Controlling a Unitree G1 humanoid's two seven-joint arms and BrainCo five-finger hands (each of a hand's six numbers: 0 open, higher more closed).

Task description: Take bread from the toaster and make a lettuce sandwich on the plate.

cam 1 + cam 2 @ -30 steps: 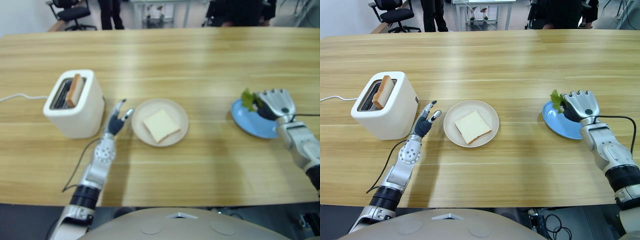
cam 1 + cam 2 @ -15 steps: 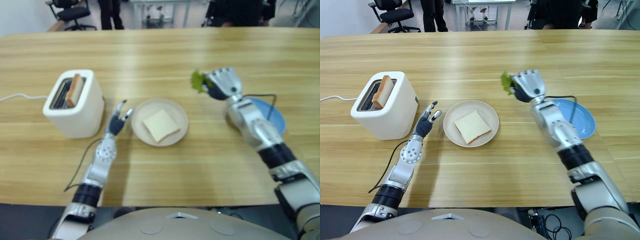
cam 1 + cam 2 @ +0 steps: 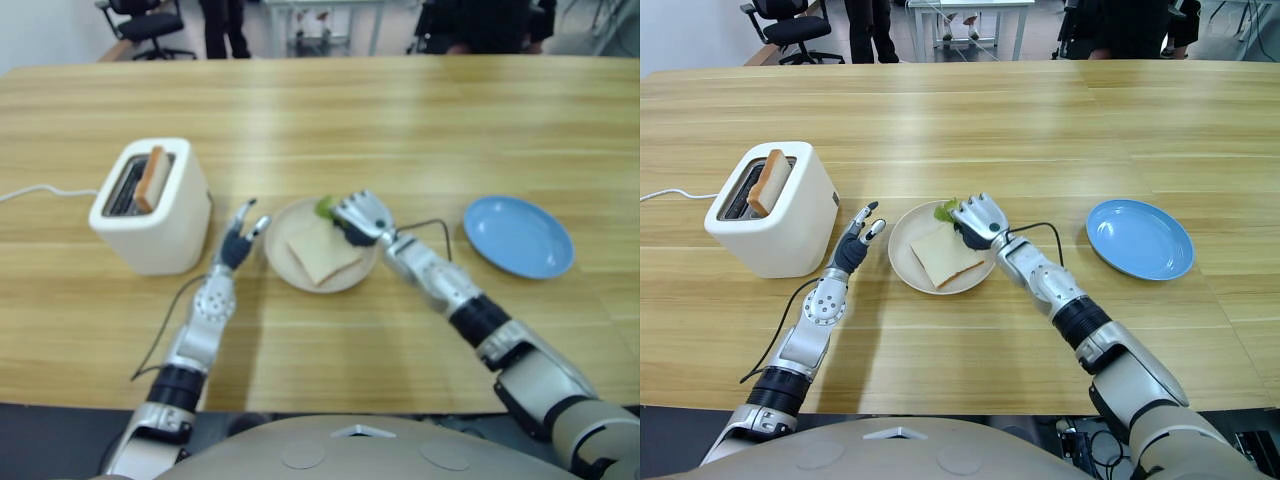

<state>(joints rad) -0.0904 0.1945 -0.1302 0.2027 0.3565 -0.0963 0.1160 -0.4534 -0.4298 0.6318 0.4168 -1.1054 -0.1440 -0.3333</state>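
The right hand (image 3: 980,218) clutches the lettuce (image 3: 944,210) over the plate (image 3: 908,236), bread (image 3: 945,258) just beneath it (the left hand (image 3: 852,246), fingers straight and empty, sits beside the toaster (image 3: 780,225)).

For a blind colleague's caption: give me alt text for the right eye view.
The right robot hand holds lettuce over a bread slice on a beige plate. The left robot hand lies open beside a white toaster with another slice in it; a blue plate sits farther right.
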